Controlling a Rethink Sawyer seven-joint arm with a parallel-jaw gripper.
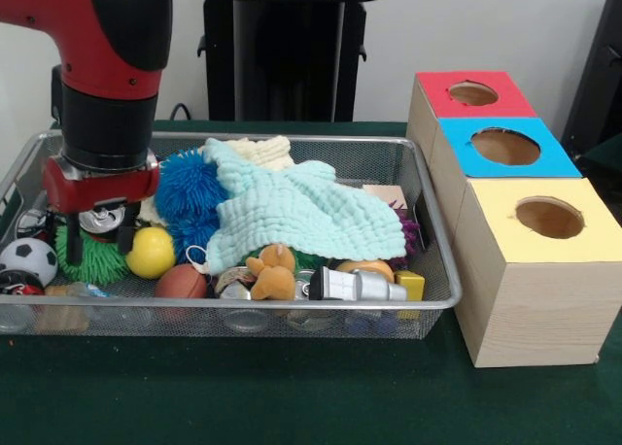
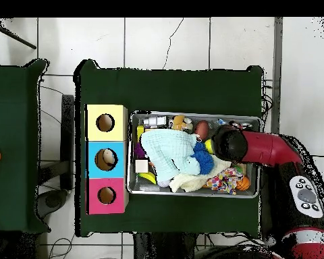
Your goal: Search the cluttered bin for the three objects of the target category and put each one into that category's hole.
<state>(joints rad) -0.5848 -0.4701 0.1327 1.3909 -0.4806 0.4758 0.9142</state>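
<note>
In the front view, nearest the camera at about 6 o'clock, the green cloth tabletop [image 1: 243,396] carries the wide silver wire-mesh bin [image 1: 224,319], packed with toys so that they must be searched through: a brown toy football [image 1: 181,282], a small orange plush animal [image 1: 273,273] and a silver metal cylinder [image 1: 364,287] lie along its front rim. At 9 o'clock sit a black-and-white miniature soccer ball [image 1: 27,258], a green spiky rubber ball [image 1: 92,258] and a smooth yellow ball [image 1: 151,253]. The black two-fingered gripper [image 1: 99,239], under its red wrist block, hangs over this corner with its fingers apart, one on each side of a shiny can-like item, clamped on nothing that I can tell; it seems placed to pick among the balls. A pale mint waffle-knit cloth [image 1: 306,212] drapes the middle, hiding what lies beneath, beside a blue fuzzy ball [image 1: 190,188]. At 3 o'clock stand three wooden boxes, yellow-topped [image 1: 544,222], blue-topped [image 1: 501,149] and, farthest, red-topped [image 1: 473,95], each with a round hole. The overhead view shows the arm covering the gripper, but shows multicoloured items [image 2: 227,179] at the bin's robot side.
</note>
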